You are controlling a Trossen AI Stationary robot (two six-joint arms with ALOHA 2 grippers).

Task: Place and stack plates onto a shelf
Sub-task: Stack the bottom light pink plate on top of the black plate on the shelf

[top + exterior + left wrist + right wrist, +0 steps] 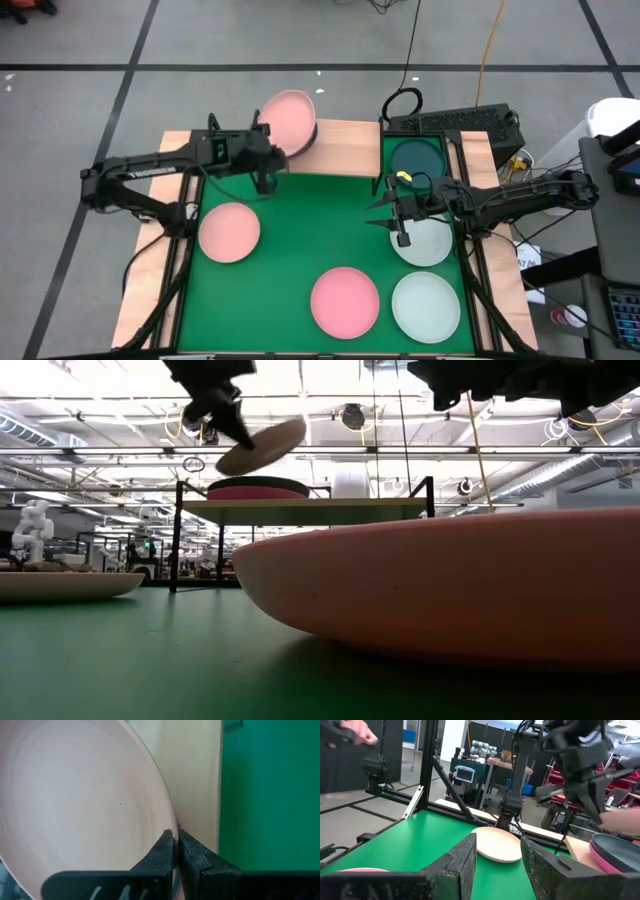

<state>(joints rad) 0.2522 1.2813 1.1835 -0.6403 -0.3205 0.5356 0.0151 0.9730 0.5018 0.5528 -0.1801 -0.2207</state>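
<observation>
Left gripper (222,410) holds tilted plate (262,446) above shelf (310,509); pink plate (450,585) fills foreground.

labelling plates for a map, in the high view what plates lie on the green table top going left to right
pale salmon round plate → hot pink round plate → pale mint-white round plate nearest the front edge

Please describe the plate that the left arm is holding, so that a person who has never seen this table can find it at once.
Look at the light-wood shelf along the far edge of the green table. Above the shelf's left end, the left gripper has its jaws shut on the rim of a pink plate. It is the only plate lifted and tilted in the air; the others lie flat on the table or shelf.
</observation>
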